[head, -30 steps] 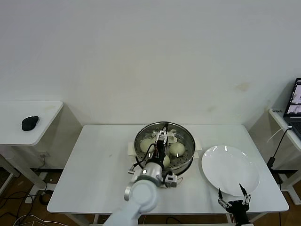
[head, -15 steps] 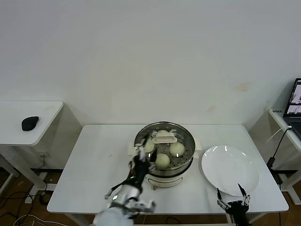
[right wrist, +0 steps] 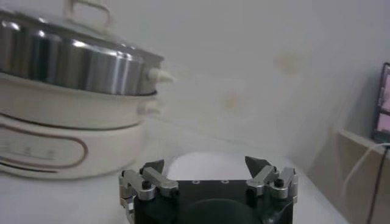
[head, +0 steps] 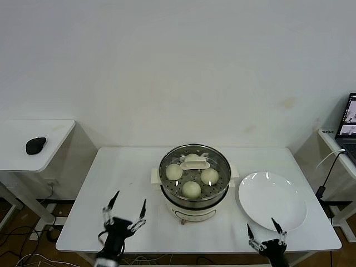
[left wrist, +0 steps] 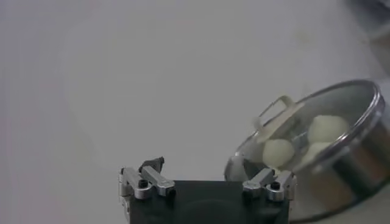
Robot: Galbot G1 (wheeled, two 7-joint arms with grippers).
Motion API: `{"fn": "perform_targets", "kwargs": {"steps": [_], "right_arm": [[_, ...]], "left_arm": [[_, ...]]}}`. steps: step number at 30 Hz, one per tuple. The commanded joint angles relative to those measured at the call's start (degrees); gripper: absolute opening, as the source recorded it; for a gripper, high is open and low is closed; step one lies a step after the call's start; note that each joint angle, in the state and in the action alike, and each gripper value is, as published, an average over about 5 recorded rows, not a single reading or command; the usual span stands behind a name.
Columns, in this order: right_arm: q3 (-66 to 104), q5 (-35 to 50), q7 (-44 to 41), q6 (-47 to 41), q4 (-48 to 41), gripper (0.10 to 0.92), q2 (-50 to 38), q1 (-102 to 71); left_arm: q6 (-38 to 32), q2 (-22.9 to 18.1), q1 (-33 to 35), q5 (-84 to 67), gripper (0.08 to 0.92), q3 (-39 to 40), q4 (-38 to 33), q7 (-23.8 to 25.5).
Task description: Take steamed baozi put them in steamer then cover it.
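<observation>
The steel steamer (head: pixel 194 192) stands on its white base mid-table. The clear glass cover (head: pixel 214 162) lies on it, its cream handle (head: pixel 194 164) on top. Through the glass I see several pale baozi (head: pixel 191 189) on the perforated tray. My left gripper (head: pixel 125 212) is open and holds nothing, high over the table's front-left edge, well clear of the steamer. In the left wrist view the cover (left wrist: pixel 317 131) and a baozi (left wrist: pixel 278 152) show beyond the left gripper (left wrist: pixel 210 173). My right gripper (head: pixel 266 236) hangs open at the front-right edge, shown as (right wrist: pixel 204 164) beside the steamer (right wrist: pixel 73 64).
A bare white plate (head: pixel 272 200) lies right of the steamer, just beyond my right gripper. A side table with a black mouse (head: pixel 35 145) stands off to the left. A laptop (head: pixel 350 119) sits on another surface at far right.
My left gripper let go of the cover's handle and drew back from the steamer to the table's front-left edge. The cover stays on the steamer. The right gripper barely moved.
</observation>
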Motion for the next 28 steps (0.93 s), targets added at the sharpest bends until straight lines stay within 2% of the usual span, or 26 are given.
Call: {"fn": "perform_targets", "kwargs": {"steps": [1,17,28], "right_arm": [[-4.7,6.8,0.0,1.0,1.0,0.823,-4.6,-4.2],[-5.4,7.8,0.2,-1.4,3.3,0.823,-5.3,-5.7],[-5.9,6.6,1.3,-4.3,3.3,0.823,-5.9,-6.1]], "left_arm": [[-11.8,-2.2,11.8,-27.2,0.823,-6.3,3.4,-3.3],[-8.7,-5.3,12.3,-23.5,0.823,-4.1,7.7,-0.3],[-7.8,-5.7,11.8,-22.0,0.823,-4.5,8.7,-0.1]]}}
